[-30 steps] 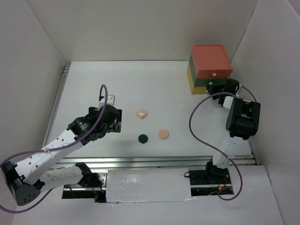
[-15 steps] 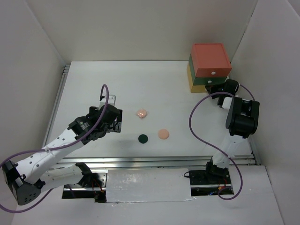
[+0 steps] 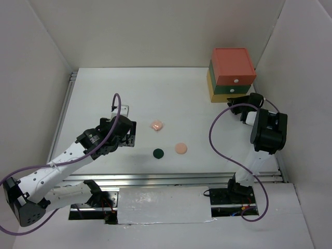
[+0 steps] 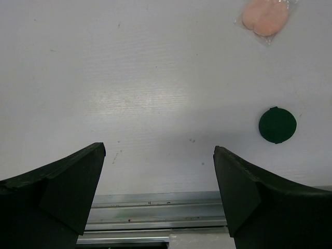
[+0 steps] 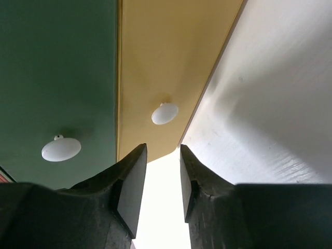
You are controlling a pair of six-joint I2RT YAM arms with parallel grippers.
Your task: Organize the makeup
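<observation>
Lying flat on the white surface [image 3: 104,98], the round dark-green compact [image 3: 158,153], round peach compact [image 3: 180,148] and wrapped pink compact [image 3: 156,125] sit rightward of the left fingers [image 4: 88,166], spread wide and empty, while the right fingers [image 5: 134,171], narrowly parted and empty, face a white knob [image 5: 165,113] on the stacked drawer box [image 3: 232,67].

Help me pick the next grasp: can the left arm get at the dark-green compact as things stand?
Probably yes. The left gripper is open, and only bare table lies between it and the dark-green compact, which lies flat with nothing on it.
</observation>
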